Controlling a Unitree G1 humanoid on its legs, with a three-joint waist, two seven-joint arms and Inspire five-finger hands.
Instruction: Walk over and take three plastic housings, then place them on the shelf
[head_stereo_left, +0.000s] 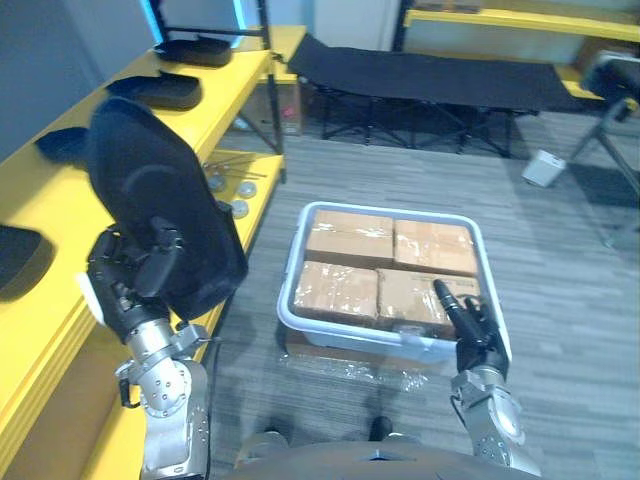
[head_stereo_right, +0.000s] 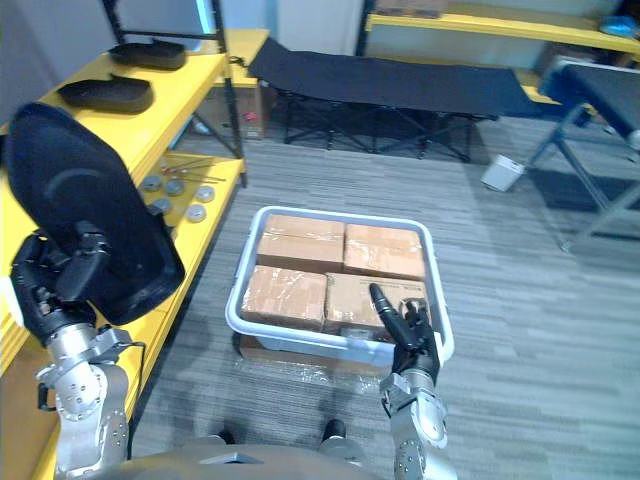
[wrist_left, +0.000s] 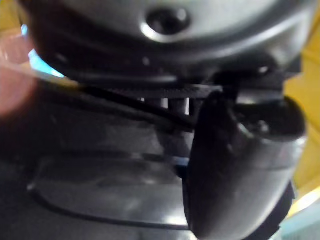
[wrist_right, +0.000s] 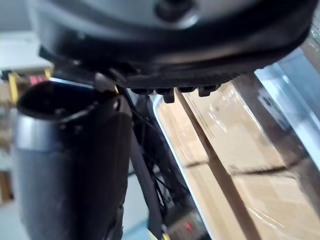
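Room: workshop with a grey carpet floor, a black folding cot along the far side, and a yellow shelf running down the robot's left.
Shelf load: four dark housings lie flat along the upper board, with bare yellow stretches between them.
Task's thing: a black plastic housing stands raised at the shelf's edge, long axis near vertical, broad face to the camera.
Left hand: curled round the housing's lower end, thumb across its face.
Right hand: fingers open and spread, holding nothing, over the near rim of the bin.
Bin: a white bin on the floor, packed with four cardboard boxes under clear wrap.
Coming move: bare board lies just to the left of the raised housing, so the left arm is the nearer one. The part will likely need tipping flat to match its neighbours.
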